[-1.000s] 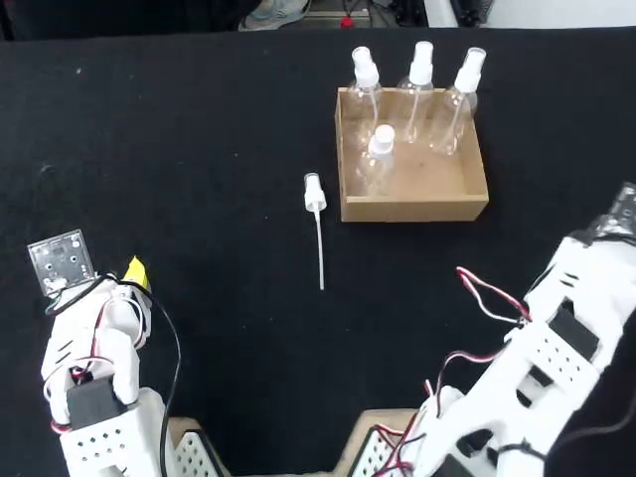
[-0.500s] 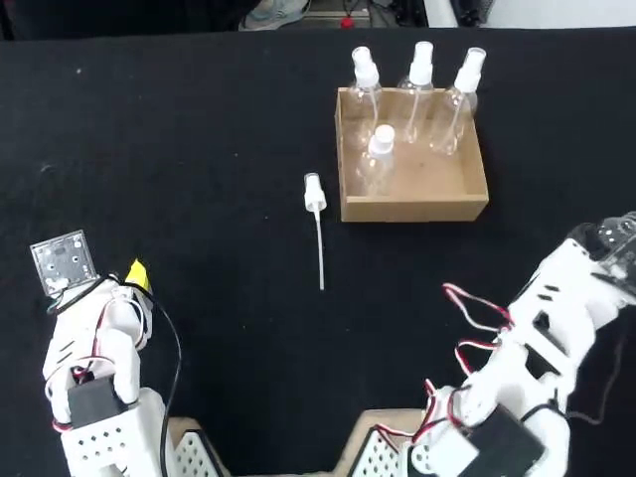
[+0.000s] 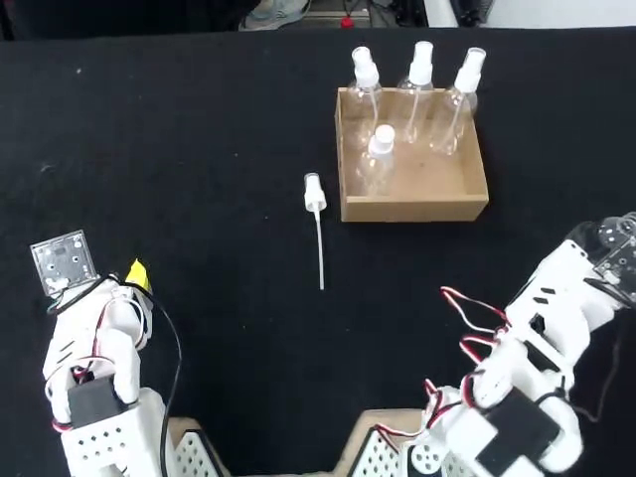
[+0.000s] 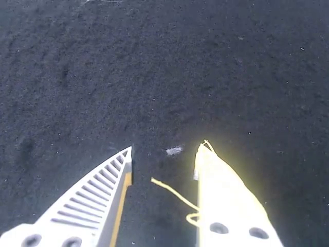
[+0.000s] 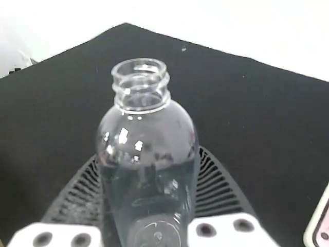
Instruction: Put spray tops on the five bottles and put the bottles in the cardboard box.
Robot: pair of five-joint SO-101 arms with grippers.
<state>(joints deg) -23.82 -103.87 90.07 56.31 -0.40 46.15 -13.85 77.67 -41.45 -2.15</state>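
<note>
- Four capped bottles [image 3: 381, 149] upright in the box [image 3: 412, 210] (three along the far wall, one nearer the arms).
- Loose spray top [image 3: 315, 199] flat on the table [image 3: 199, 149], just left of the box, tube pointing back toward the arms.
- Right claw [image 5: 149, 175] clamped round the fifth bottle [image 5: 146, 118], neck bare and uncapped, well apart from the box.
- Left claw [image 4: 164, 152] half open just above the table, gripping nothing.

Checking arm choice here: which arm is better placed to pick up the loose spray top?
Probably left. The left gripper is open and empty; the right gripper is shut on the uncapped bottle. The spray top lies loose on the table.
</note>
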